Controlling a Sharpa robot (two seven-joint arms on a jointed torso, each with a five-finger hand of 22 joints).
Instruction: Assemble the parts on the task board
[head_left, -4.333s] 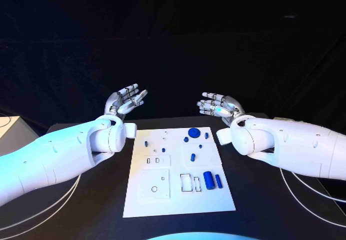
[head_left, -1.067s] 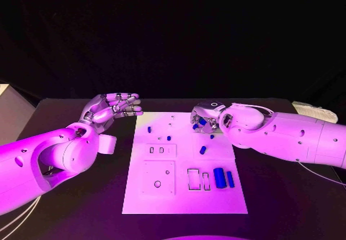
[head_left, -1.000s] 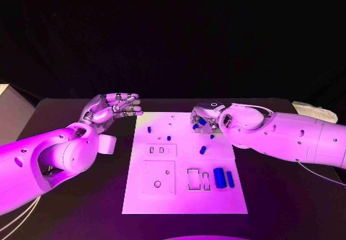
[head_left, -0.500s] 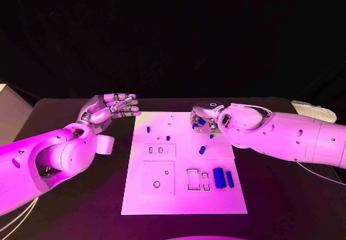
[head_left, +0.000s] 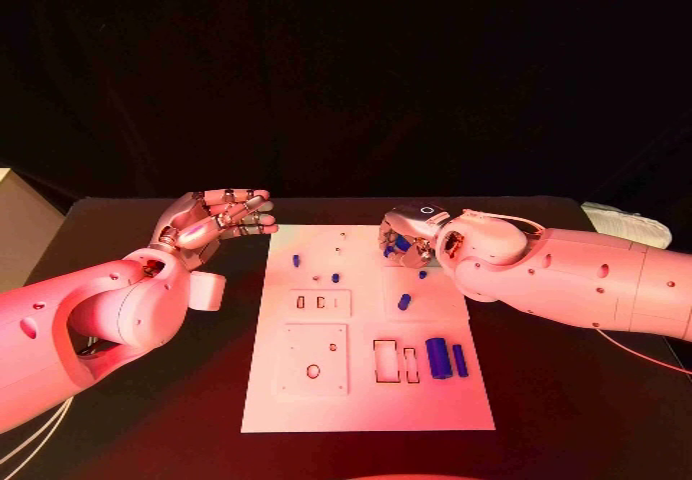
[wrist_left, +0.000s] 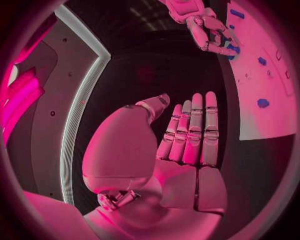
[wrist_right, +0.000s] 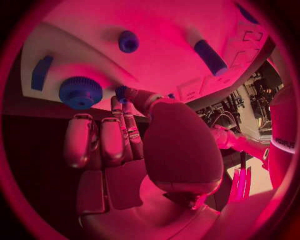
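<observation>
The white task board (head_left: 361, 400) lies mid-table. My right hand (head_left: 408, 238) hovers low over its far right corner. In the right wrist view its thumb and a fingertip (wrist_right: 125, 112) meet on a small blue part (wrist_right: 120, 92), right beside a blue knurled knob (wrist_right: 80, 92). A blue peg (wrist_right: 128, 41) and a blue cylinder (wrist_right: 210, 57) lie further along the board (wrist_right: 162, 25). My left hand (head_left: 216, 218) is raised off the board's far left corner and holds nothing; its fingers (wrist_left: 190, 132) are extended. Two blue cylinders (head_left: 437, 357) rest near the board's right edge.
Small blue pieces (head_left: 296, 260) (head_left: 335, 277) (head_left: 404, 300) stand on the board's far half, with rectangular cut-outs (head_left: 387, 360) nearer me. A white object (head_left: 627, 222) sits at the table's far right, and a pale box (head_left: 18, 215) at the left edge.
Both hands were raised and spread beyond the board; the right hand has come down onto the far right corner and closed on a small part. Over the last second only the right hand moved a little, tightening its grip.
</observation>
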